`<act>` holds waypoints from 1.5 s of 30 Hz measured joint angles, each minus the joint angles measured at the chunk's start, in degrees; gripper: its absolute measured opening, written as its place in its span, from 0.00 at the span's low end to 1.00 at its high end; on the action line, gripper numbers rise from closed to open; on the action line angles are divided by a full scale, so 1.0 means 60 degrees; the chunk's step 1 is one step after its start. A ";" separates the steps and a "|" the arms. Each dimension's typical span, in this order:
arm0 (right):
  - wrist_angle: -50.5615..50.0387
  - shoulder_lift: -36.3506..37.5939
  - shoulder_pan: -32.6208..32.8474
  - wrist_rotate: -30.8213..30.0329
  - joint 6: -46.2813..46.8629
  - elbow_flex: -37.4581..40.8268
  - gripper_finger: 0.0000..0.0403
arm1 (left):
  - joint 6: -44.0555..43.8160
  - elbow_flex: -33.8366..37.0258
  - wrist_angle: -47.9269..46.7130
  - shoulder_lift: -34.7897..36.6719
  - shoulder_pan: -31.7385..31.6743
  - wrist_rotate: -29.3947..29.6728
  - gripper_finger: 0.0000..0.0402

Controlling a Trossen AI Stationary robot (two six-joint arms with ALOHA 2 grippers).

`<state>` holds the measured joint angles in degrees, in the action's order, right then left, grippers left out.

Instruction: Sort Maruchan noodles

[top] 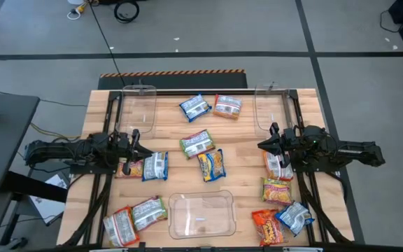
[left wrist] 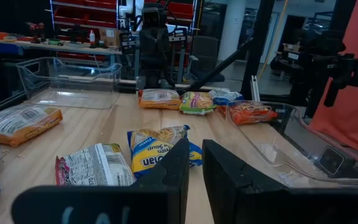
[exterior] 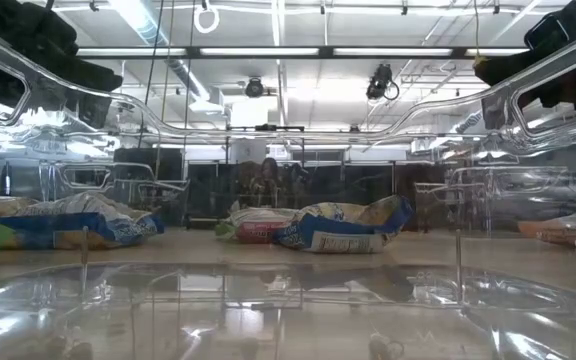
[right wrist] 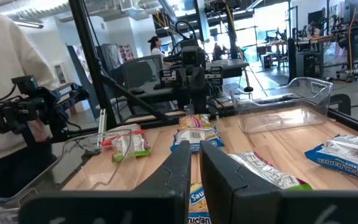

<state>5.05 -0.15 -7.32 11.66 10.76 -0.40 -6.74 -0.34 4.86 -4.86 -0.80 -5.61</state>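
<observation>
Hovering over the wooden table, my left gripper and right gripper both hang with fingers pinched nearly together, grasping nothing. Maruchan noodles lie scattered across the boards: several in the middle, some beside each gripper, more along the near edge flanking a clear bin. Two other clear bins sit at the far corners.

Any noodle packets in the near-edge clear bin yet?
No. In the high view the clear bin at the table's near edge holds nothing, and the noodle packets all lie loose on the wooden table.
</observation>
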 joint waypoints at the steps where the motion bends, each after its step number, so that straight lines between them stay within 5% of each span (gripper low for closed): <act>1: -0.0002 -0.0002 0.0001 -0.0001 0.0000 0.0001 0.10 | 0.0000 0.0000 0.0000 0.0002 0.0002 -0.0004 0.13; 8: 0.0001 -0.0002 -0.0002 -0.0004 0.0000 0.0001 0.10 | -0.0501 -0.0003 0.0657 -0.0061 0.0000 0.0003 0.13; 15: 0.0022 0.0001 -0.0002 -0.0004 0.0000 0.0000 0.10 | -0.3448 -0.0794 0.0604 -0.0998 0.0005 -0.0295 0.13; 25: 0.0082 0.0001 -0.0002 -0.0239 0.0196 0.0000 0.10 | -0.7732 -0.3362 0.0732 -0.4945 0.0000 0.1352 0.13; 29: 0.0103 0.0001 -0.0002 -0.0288 0.0228 0.0000 0.10 | -0.8544 -0.4043 0.1533 -0.5812 0.0003 0.3057 0.13; 34: 0.0537 -0.0002 -0.0002 -0.0287 0.0012 0.0004 0.10 | -0.8856 -0.4551 0.3281 -0.7119 0.0267 0.3657 0.13; 39: 0.1465 0.0000 0.0001 -0.0348 0.1631 0.0004 0.10 | -0.9928 -0.5558 0.3240 -0.9208 0.1322 0.5380 0.13; 45: 0.1061 -0.0433 0.0038 -0.0720 0.2762 -0.0502 0.10 | -1.1278 -0.7647 0.1457 -1.1883 0.2197 0.5418 0.13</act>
<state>11.42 -2.75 -7.09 7.34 27.34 -3.42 -74.41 -46.22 13.60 -76.16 12.39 26.90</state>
